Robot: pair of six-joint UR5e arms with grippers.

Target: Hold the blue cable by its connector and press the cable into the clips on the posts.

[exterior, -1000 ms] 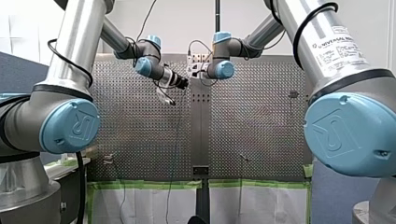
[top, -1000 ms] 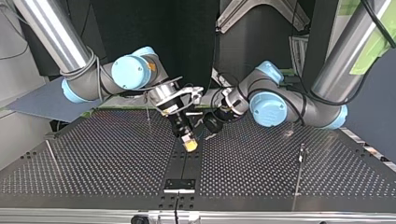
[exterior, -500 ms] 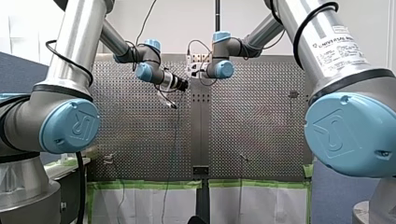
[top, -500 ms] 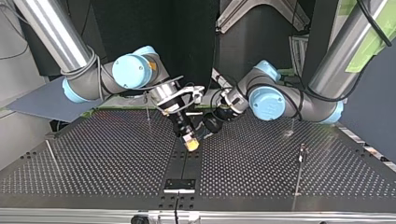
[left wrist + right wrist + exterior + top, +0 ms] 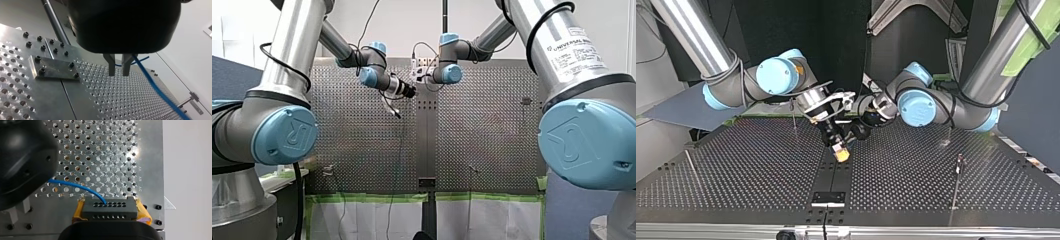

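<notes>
My right gripper (image 5: 110,206) has its yellow pads (image 5: 142,211) shut on the dark connector block (image 5: 110,212), low over the table's centre strip; it also shows in the top view (image 5: 840,153). The blue cable (image 5: 75,185) leaves the connector and curves away under the black body of my left gripper (image 5: 22,162). My left gripper (image 5: 118,71) is open by a narrow gap, with a stretch of the blue cable seen between its metal fingertips. The blue cable (image 5: 155,87) runs past the outside of one finger. The two grippers stand close together (image 5: 858,129).
Thin posts with clips rise from the perforated table: one at the top view's right (image 5: 956,182), one at its left (image 5: 691,167), one behind my right gripper (image 5: 794,117). A bolted metal plate (image 5: 53,71) lies on the centre strip, beside the left gripper.
My left gripper has moved toward the top view's left, right up beside my right gripper. The right gripper has stayed in place with the connector.
</notes>
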